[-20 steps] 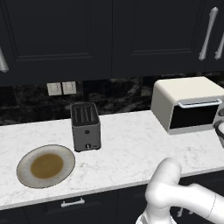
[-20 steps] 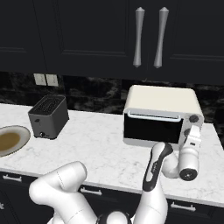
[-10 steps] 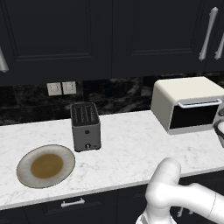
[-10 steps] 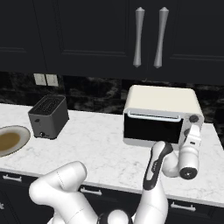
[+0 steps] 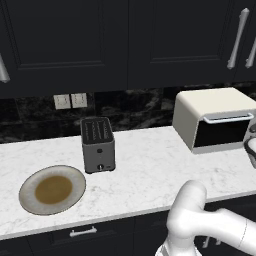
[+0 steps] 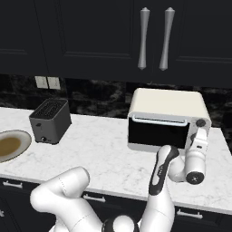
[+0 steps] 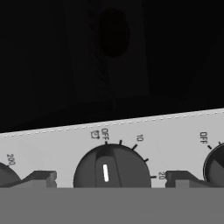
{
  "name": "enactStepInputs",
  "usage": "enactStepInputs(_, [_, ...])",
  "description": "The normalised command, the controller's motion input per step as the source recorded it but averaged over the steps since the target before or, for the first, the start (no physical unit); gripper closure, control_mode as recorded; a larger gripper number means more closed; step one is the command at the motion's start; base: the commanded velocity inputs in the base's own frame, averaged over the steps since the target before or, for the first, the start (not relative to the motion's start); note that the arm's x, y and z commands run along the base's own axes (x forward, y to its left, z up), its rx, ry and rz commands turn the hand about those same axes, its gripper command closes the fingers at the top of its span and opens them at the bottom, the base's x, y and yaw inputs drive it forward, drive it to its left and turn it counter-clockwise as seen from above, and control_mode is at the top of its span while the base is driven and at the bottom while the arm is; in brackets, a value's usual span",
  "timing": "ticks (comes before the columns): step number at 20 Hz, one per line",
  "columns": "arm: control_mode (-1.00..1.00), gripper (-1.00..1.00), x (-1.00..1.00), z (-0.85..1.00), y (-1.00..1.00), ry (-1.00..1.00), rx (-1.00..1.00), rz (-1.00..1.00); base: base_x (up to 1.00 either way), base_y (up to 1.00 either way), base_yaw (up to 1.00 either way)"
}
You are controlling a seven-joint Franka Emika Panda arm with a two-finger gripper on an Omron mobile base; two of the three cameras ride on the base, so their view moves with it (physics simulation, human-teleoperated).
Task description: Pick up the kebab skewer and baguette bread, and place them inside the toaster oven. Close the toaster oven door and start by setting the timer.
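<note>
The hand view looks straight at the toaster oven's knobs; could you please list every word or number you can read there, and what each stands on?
All on the toaster oven's control panel:
"OFF" above the middle knob, at its pointer.
"10" up and to the right of that knob.
"20" at its right.
"200" beside the knob at the left edge.
"OFF" beside the knob at the right edge.
A small sign left of the middle "OFF": too small to read.
</note>
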Motion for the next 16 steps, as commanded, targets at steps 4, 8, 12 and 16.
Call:
enactStepInputs(4, [-1.00, 1.00, 0.15, 0.00, 0.01, 0.00, 0.00, 0.00, 0.00, 0.00, 0.00])
enactStepInputs(8, [-1.00, 1.00, 0.35, 0.00, 0.00, 0.00, 0.00, 0.00, 0.00, 0.00, 0.00])
enactStepInputs(12, [-1.00, 1.00, 0.08, 0.00, 0.00, 0.00, 0.00, 0.00, 0.00, 0.00, 0.00])
enactStepInputs(16, [-1.00, 1.00, -0.10, 0.00, 0.03, 0.00, 0.00, 0.00, 0.00, 0.00, 0.00])
